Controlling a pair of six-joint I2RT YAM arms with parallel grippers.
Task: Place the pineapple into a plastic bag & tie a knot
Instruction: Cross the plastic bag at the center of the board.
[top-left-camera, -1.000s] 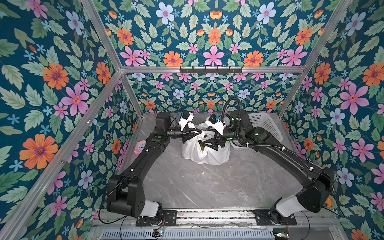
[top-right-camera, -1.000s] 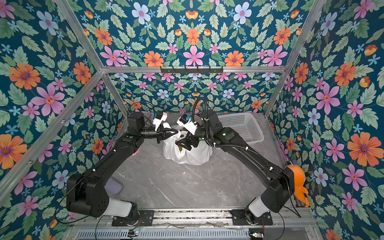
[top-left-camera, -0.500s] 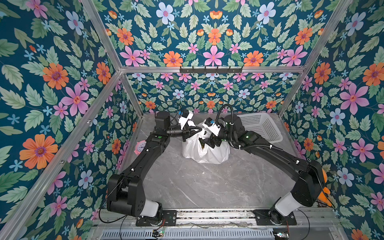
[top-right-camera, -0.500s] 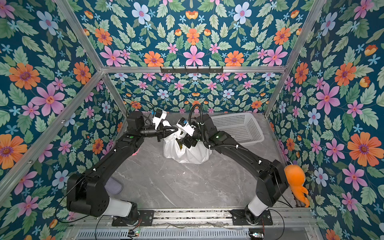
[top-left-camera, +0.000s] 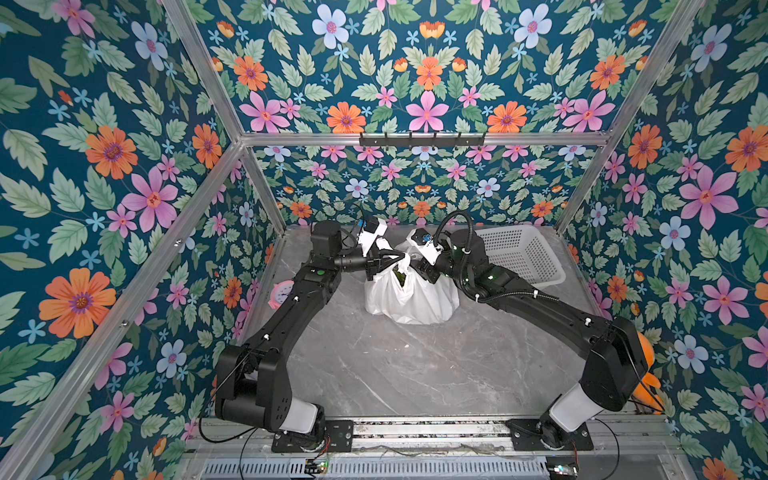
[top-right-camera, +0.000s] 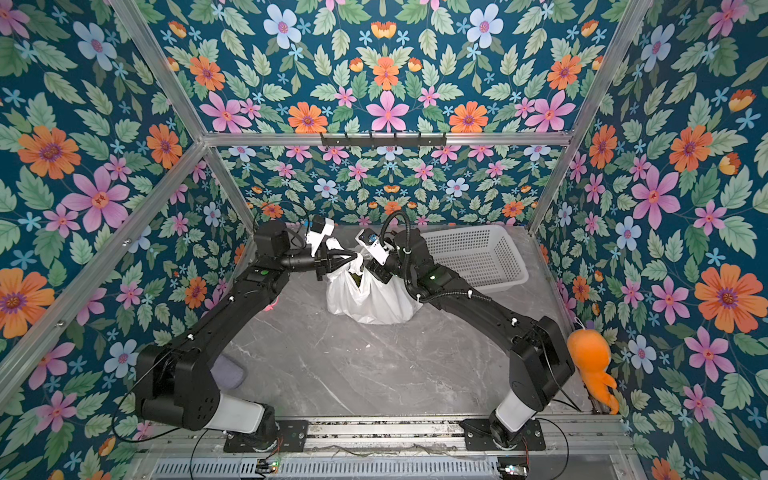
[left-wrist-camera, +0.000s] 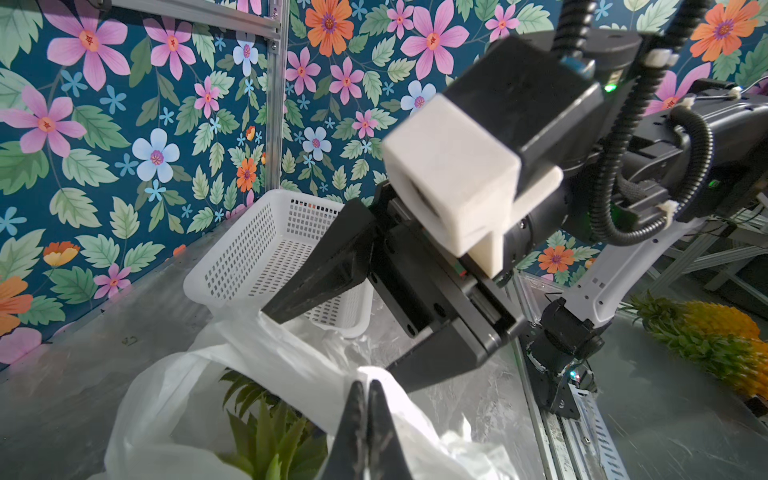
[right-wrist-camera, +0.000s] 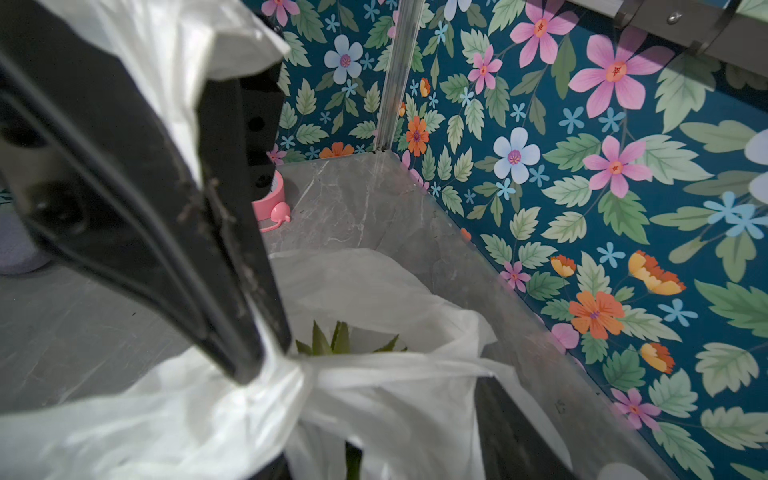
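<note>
Tying stage of the bagging task. The plastic bag (top-left-camera: 409, 297) stands on the grey worktop (top-left-camera: 395, 374) between the two arms. The pineapple (left-wrist-camera: 266, 432) is already inside, its green leaves showing at the open mouth. The left hand (left-wrist-camera: 368, 390) is clenched on a bunched handle strap (right-wrist-camera: 395, 368), which runs taut across the mouth. The right hand (left-wrist-camera: 328, 340) has its jaws apart, one on either side of the strap and not closed on it. No finished knot is visible. To do the step well, the right hand should probably close on the strap near the left hand's pinch, leaving little slack between them. The left grip should stay firm while the strap is wrapped or pulled through, since film this thin may slip or tear under a sharp tug. A white basket (top-left-camera: 519, 253) sits just beside the right arm toward the back wall and may limit its swing. A pink round object (top-left-camera: 280, 293) lies by the left wall, well apart from the bag. The leaves under the strap could snag the film.
</note>
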